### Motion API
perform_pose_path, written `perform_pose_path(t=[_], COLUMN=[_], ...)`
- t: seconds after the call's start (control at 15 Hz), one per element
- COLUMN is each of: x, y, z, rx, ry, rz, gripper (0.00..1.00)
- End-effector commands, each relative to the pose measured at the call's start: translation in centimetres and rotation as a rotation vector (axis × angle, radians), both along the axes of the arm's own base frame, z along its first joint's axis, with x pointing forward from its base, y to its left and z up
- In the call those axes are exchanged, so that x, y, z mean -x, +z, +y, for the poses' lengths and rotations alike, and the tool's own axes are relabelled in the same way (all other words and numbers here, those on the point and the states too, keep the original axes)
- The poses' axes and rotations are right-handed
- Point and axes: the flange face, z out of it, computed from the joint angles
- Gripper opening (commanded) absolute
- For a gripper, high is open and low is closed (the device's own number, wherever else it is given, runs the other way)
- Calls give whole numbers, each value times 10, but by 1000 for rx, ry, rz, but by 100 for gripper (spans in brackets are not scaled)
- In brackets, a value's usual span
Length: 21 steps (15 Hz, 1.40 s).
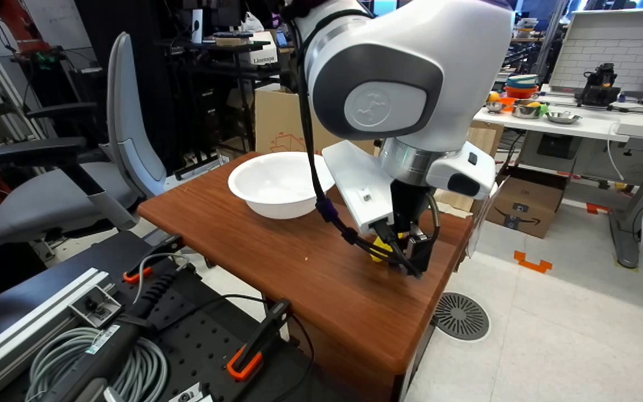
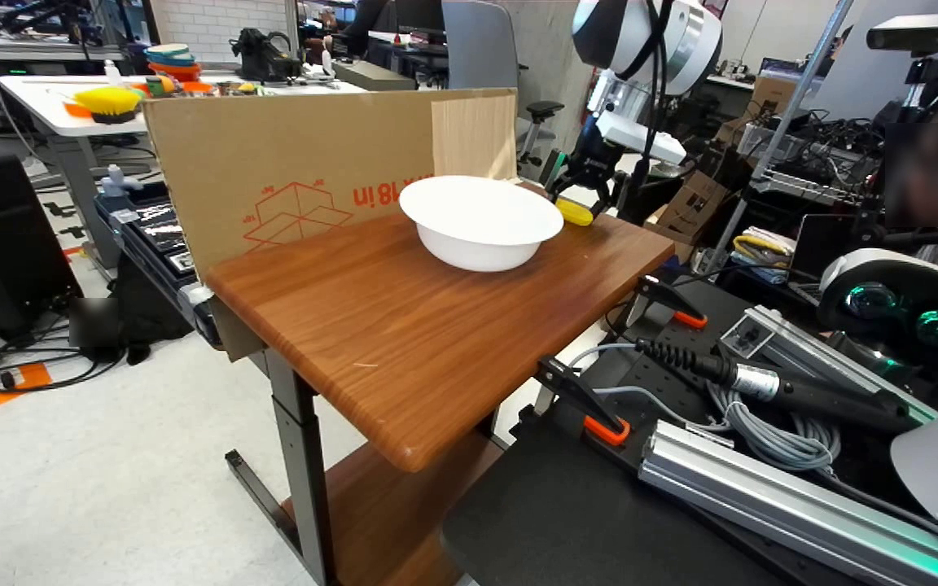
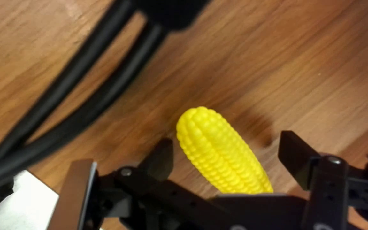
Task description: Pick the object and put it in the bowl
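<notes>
We judge this pre-grasp: gripper (image 3: 227, 156) spread wide astride the corn (image 3: 219, 150) near an edge of the bench (image 1: 310, 271), apparently holding nothing, so closing squarely comes next.

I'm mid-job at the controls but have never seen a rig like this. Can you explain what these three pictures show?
The machine is a single robot arm ending in a gripper. Two pictures are taken from outside the robot; the close-up is taken from its wrist, with black cables crossing the upper left. In both exterior views, a wide white bowl and the yellow corn meant for it sit on a brown table. The wrist view shows the corn between the gripper's open jaws, with a gap on either side, so nothing is held yet.
</notes>
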Motion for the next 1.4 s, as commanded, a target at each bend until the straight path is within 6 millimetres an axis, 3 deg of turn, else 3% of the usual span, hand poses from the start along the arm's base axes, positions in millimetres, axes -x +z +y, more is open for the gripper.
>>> perform_pose_path(t=[0.0,0.27,0.47,0.73,1.0,1.13,1.27,1.33], x=[-14,-22,-20,-17,-8,-7,-7,-7], y=[-4,12,56,115,160,161,149,140], z=[1,7,38,102,199,236,260,254], rx=[6,7,40,100,104,77,54,51], ry=[16,31,85,268,444,489,495,471], rz=[26,3,-66,-165,-219,-209,-184,-164], gripper=[58,28,7,7,7,7,7,7])
